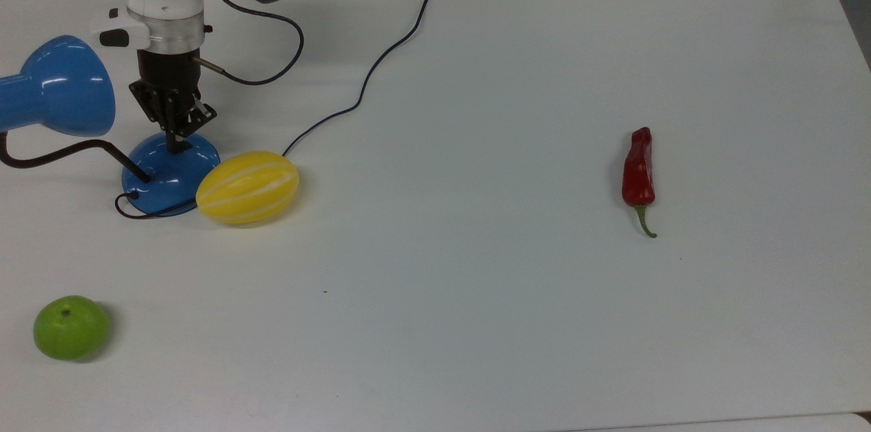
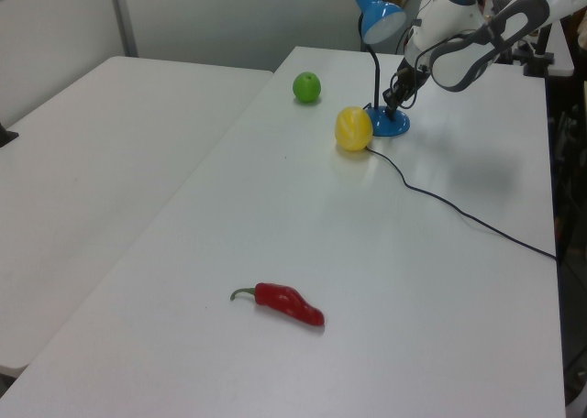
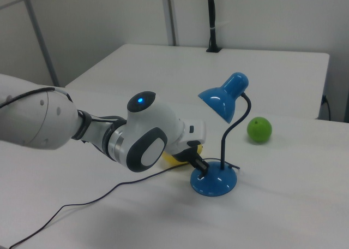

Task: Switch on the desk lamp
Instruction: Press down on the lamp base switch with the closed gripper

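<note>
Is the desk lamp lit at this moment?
Apparently off: the desk lamp shade shows no glow in the right view, though its bulb is hidden. The gripper is at its base.

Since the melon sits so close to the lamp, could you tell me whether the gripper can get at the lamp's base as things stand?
Probably yes: the gripper comes down from above onto the desk lamp base, while the yellow melon lies on the top view's right of the base.
</note>
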{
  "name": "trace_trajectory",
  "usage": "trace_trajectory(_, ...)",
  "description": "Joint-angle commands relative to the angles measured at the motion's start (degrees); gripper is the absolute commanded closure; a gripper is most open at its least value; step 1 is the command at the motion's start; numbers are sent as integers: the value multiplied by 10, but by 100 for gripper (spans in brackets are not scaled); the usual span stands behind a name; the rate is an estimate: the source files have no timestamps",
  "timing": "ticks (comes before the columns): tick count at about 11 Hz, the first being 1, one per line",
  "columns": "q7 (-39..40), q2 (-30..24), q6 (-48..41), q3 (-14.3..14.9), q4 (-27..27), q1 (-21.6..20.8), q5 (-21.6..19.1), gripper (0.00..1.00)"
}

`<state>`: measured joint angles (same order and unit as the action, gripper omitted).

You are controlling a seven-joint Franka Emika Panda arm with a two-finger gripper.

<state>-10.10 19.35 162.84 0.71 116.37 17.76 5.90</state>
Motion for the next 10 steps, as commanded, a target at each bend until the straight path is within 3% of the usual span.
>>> trace_trajectory(1, -16, 2, 7, -4, -2, 5, 15, 100)
trace_trajectory(10, -64, -23, -12, -4, 5, 0, 15, 100)
